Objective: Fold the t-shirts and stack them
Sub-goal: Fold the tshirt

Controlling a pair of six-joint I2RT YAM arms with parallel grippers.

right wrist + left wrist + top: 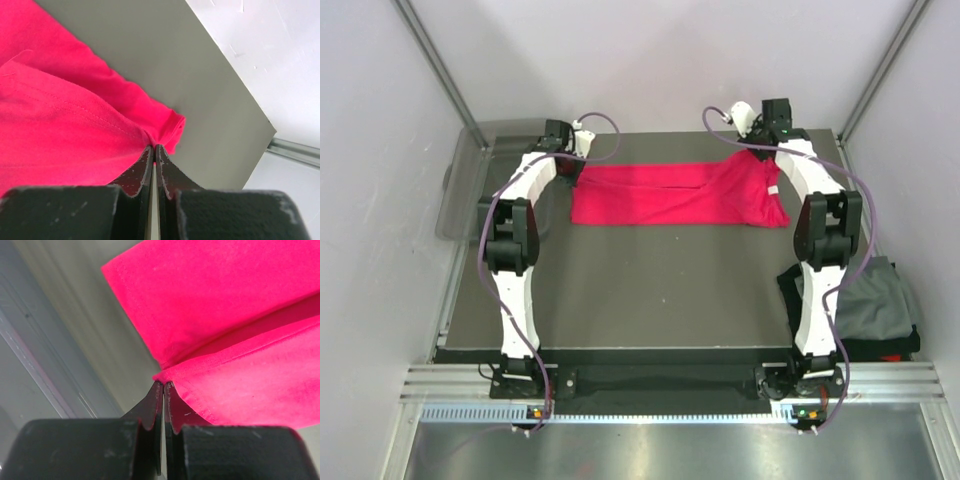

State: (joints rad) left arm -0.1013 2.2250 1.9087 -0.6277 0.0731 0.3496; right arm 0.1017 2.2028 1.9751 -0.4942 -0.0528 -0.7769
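Two pairs of fingers are pinching the red t-shirt [670, 195], which is lying spread along the far edge of the surface [660, 290]: left fingers [157, 396] holding its left end, right fingers [146, 161] its right end. Dark t-shirts [872, 300] are lying piled at the right edge.

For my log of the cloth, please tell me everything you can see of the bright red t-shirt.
The bright red soft cloth t-shirt lies on the dark grey table, at its far side, folded into a long band with stitched hems. Its right end is bunched and shows a small white tag. The left tool pinches its left end, the right tool its right end, both shut.
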